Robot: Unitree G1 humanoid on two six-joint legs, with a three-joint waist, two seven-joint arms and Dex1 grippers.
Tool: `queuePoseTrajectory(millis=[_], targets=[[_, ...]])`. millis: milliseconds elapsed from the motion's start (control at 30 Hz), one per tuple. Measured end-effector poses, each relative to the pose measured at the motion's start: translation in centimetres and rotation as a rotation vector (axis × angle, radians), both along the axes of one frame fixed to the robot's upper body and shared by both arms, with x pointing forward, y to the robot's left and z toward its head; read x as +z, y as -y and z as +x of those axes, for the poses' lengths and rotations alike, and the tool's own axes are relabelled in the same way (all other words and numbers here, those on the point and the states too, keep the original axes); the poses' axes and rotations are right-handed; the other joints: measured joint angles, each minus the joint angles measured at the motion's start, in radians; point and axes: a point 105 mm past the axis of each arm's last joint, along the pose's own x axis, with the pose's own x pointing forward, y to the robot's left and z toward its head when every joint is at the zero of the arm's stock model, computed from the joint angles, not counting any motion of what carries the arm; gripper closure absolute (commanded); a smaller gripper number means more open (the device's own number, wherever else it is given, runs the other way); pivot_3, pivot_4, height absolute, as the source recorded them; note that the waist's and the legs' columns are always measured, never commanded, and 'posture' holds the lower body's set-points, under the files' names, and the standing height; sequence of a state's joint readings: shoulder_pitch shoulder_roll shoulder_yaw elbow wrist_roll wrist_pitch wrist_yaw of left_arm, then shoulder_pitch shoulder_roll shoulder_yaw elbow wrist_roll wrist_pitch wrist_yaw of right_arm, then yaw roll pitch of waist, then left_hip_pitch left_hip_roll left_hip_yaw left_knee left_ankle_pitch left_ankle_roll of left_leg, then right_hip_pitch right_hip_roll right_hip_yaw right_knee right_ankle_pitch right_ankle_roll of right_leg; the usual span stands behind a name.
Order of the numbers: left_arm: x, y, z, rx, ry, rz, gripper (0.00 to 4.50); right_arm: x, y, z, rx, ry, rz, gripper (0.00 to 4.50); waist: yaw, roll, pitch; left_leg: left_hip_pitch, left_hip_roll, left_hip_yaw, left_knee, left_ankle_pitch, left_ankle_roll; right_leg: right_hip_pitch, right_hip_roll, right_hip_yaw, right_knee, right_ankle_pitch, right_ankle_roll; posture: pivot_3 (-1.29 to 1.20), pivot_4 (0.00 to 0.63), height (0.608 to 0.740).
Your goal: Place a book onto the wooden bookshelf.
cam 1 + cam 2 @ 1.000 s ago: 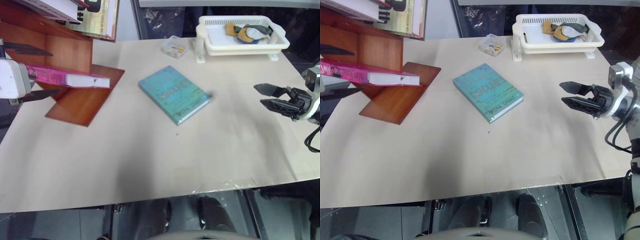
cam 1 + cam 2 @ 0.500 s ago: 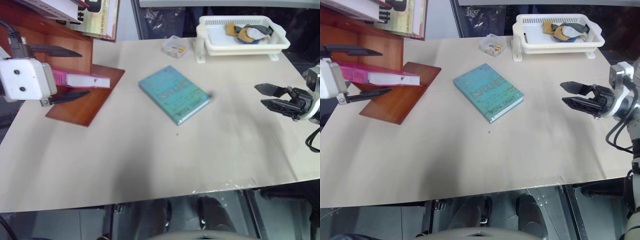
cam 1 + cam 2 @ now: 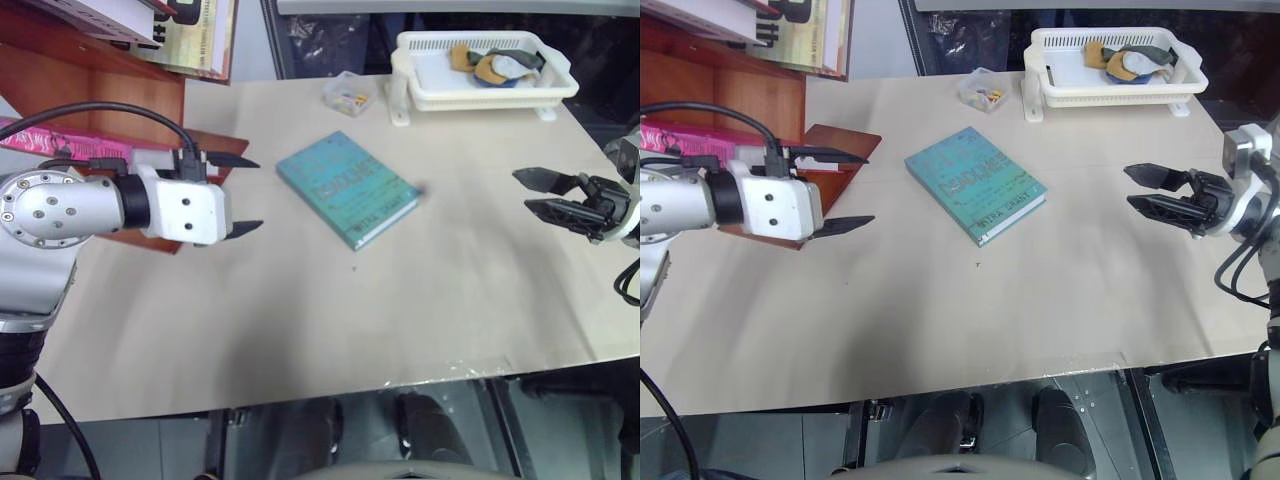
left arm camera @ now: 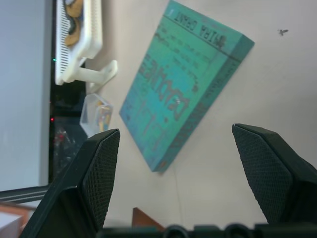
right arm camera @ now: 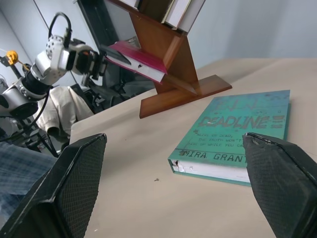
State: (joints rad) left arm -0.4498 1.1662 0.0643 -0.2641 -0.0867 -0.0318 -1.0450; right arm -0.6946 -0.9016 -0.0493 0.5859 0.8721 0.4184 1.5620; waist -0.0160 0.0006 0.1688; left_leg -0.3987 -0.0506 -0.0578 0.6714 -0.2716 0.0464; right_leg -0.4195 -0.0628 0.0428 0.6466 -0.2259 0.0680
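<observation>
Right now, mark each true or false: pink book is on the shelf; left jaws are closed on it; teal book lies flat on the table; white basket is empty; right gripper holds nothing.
1. The pink book rests on the wooden bookshelf. True.
2. The left gripper is clamped on the pink book. False: its jaws stand open, empty, clear of the book.
3. The teal book lies flat on the table. True.
4. The white basket tray is empty. False: some small items lie in it.
5. The right gripper holds nothing. True: its jaws are open above the table.
</observation>
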Motion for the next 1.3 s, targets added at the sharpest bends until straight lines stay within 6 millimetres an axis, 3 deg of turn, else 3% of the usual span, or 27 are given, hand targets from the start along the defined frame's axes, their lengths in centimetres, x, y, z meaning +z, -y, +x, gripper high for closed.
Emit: queuePoseTrajectory(millis=[400, 700, 1100, 1300], targets=[[-2.6, -4.2, 1.2, 0.183, -0.019, 0.083, 0.51, -0.1, 0.1, 0.0, -0.006, 0.003, -0.008, 0.00, 0.001, 0.000, 0.000, 0.000, 0.000, 0.000, 0.000, 0.000, 0.000, 0.000, -0.003, 0.000, 0.000, 0.000, 0.000, 0.00, 0.150, 0.740], [-2.6, -5.9, 1.3, 0.209, 0.033, 0.169, 0.51, -0.1, 0.1, 0.0, -0.008, 0.004, -0.011, 0.00, -0.002, 0.000, 0.000, 0.000, 0.000, 0.000, -0.001, 0.000, 0.000, -0.001, -0.004, 0.000, 0.000, 0.000, 0.000, 0.00, 0.150, 0.740], [-2.9, -4.8, 1.2, 0.166, 0.009, 0.067, 0.51, -0.5, 0.2, -0.2, -0.005, -0.022, 0.003, 0.00, 0.000, 0.000, 0.000, 0.000, 0.000, 0.000, -0.001, 0.000, 0.000, -0.001, -0.005, 0.000, 0.000, 0.000, 0.000, 0.00, 0.150, 0.740], [-3.9, -0.9, 0.2, 0.074, -0.094, -0.219, 0.51, -0.9, 0.1, -0.4, 0.004, -0.036, 0.008, 0.00, 0.003, 0.000, 0.000, -0.001, 0.000, -0.001, -0.001, 0.000, 0.000, -0.001, -0.005, 0.000, 0.000, 0.000, 0.000, 0.00, 0.150, 0.740]])
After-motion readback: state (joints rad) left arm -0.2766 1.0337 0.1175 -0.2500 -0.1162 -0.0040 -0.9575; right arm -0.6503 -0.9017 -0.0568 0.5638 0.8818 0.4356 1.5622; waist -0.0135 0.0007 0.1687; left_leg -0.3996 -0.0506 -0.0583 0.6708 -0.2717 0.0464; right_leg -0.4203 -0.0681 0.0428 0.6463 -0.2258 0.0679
